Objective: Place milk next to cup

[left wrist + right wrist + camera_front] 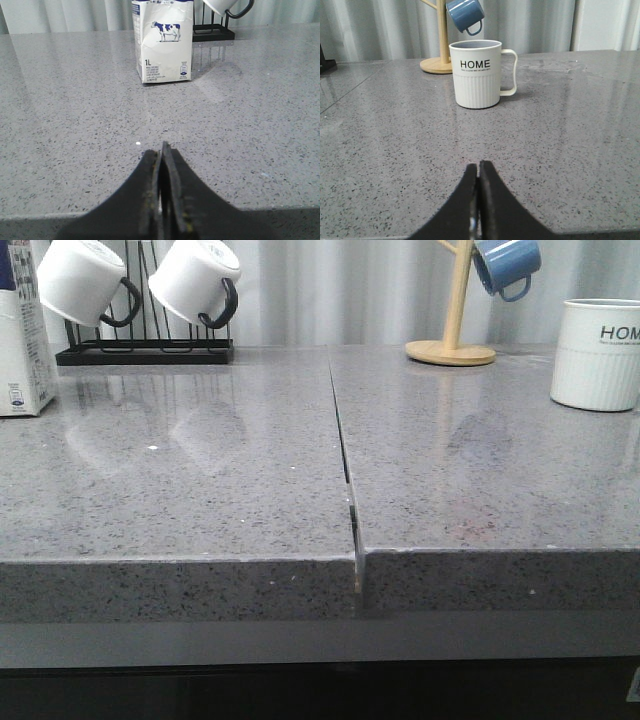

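- Counter (200, 480): grey speckled stone, polished and reflective; two slabs meet at a narrow seam (345, 470) running front to back, with a squared front edge.
- Milk (22, 340): rectangular white paper carton, upright at the far left of the counter, cut off by the front view's edge. Left wrist view shows a cow picture, "1L" and fine print on its face; the top is out of frame.
- Cup (597, 353): white ceramic mug, cylindrical, upright at the far right of the counter. Right wrist view shows "HOME" in black, vertical ribbing on the lower half, a grey inside and a thin white handle.
- Milk and cup stand well apart, at opposite ends of the counter.
- Black wire rack (145, 345) at back left, just beside the milk, carries two tilted glossy white mugs (195, 282) with black handles.
- Pale wooden mug tree (455, 310) on a round base at back right, near the cup, with a blue mug (507, 265) hung on a peg.
- Left gripper (163, 150): dark, tapered fingers pressed together, nothing between them; low over bare counter near its front edge, pointed at the milk, well short of it.
- Right gripper (478, 170): dark fingers likewise pressed together and empty, low over the counter, pointed at the cup, well short of it.
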